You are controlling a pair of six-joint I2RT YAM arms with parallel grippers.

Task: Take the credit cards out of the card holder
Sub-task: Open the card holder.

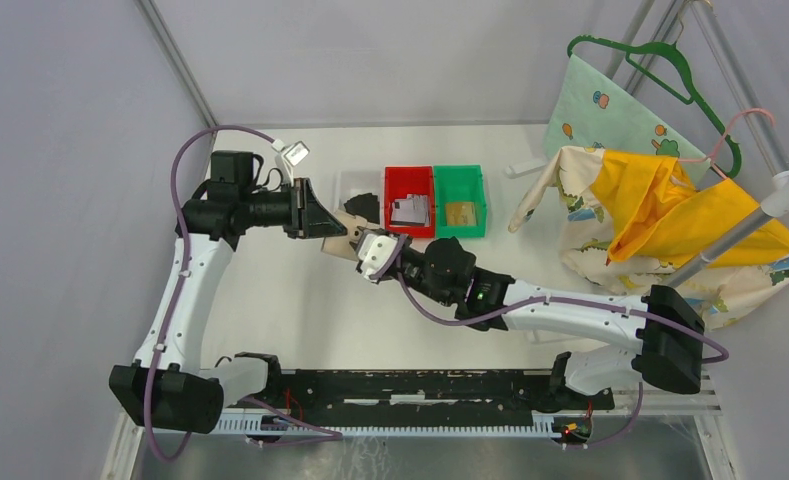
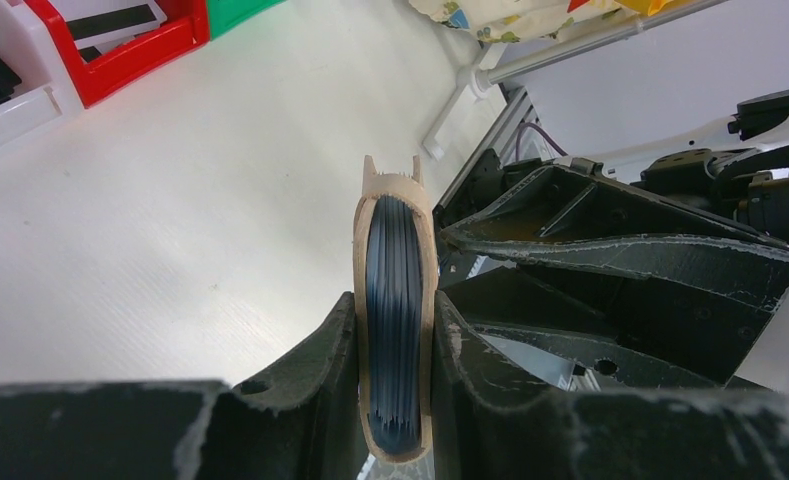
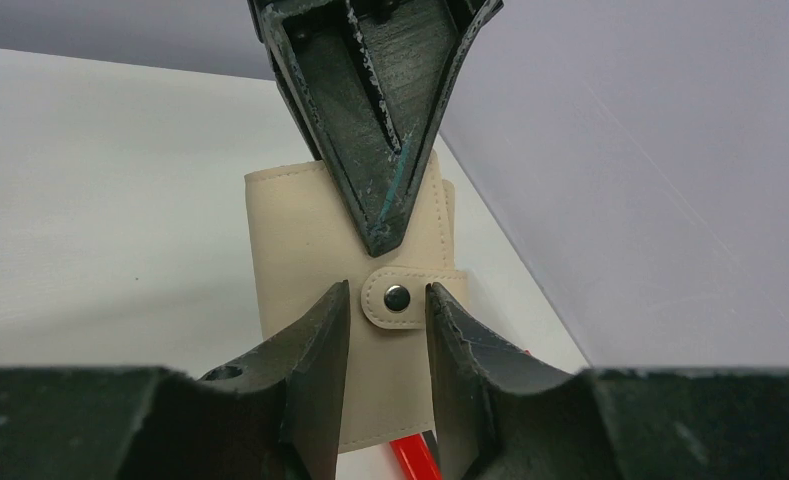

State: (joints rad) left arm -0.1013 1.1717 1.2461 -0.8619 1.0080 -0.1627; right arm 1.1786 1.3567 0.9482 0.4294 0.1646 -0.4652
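Note:
My left gripper [image 1: 322,218] is shut on the beige card holder [image 1: 344,238] and holds it above the table. In the left wrist view the card holder [image 2: 391,182] stands edge-on between my fingers [image 2: 320,350], its dark sleeve edges [image 2: 395,290] showing inside. My right gripper [image 3: 388,300] faces the card holder [image 3: 290,230], its jaws apart on either side of the fastened snap tab [image 3: 398,297]. Credit cards lie in the bins: grey ones [image 1: 410,210] in the red, a gold one [image 1: 460,213] in the green, black ones [image 1: 368,207] in the white. Any cards in the holder are hidden.
The white [image 1: 348,186], red [image 1: 394,180] and green [image 1: 482,195] bins stand in a row at the table's back. Patterned and yellow cloth [image 1: 660,210] hangs on a rack [image 1: 770,205] at the right, with a green hanger [image 1: 660,65]. Grey walls close in the left and back.

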